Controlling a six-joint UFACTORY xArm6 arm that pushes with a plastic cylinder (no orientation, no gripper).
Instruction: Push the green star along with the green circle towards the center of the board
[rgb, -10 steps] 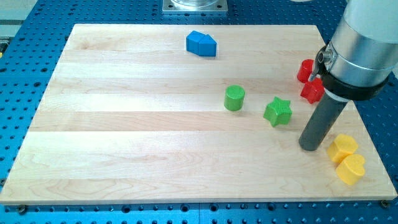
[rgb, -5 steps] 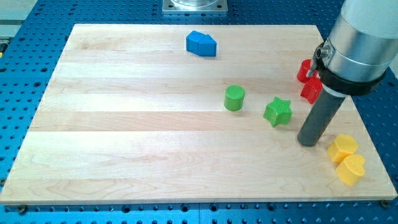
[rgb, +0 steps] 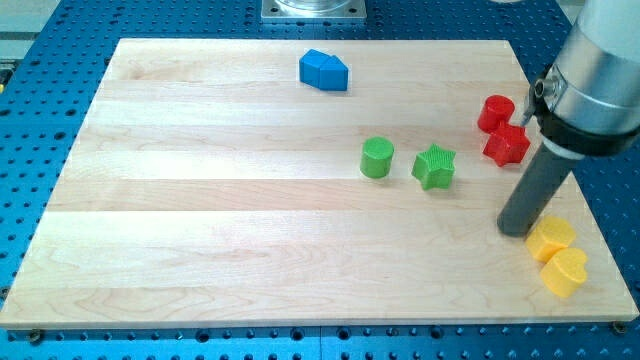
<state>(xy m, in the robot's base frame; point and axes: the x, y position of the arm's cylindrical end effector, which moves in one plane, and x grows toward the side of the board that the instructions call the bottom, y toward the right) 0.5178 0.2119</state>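
The green star (rgb: 434, 166) lies on the wooden board (rgb: 200, 230), right of centre. The green circle (rgb: 377, 158) stands just to its left, a small gap between them. My tip (rgb: 515, 229) rests on the board to the right of and below the star, well apart from it, next to the yellow blocks. The dark rod rises up to the right into the silver arm.
A blue block (rgb: 323, 70) lies near the view's top. Two red blocks (rgb: 495, 113) (rgb: 506, 146) sit at the right edge. Two yellow blocks (rgb: 550, 239) (rgb: 564, 272) sit at the bottom right, just right of my tip.
The green star has shifted up and left, closer to the green circle. My tip has moved right, away from the star, towards the yellow blocks.
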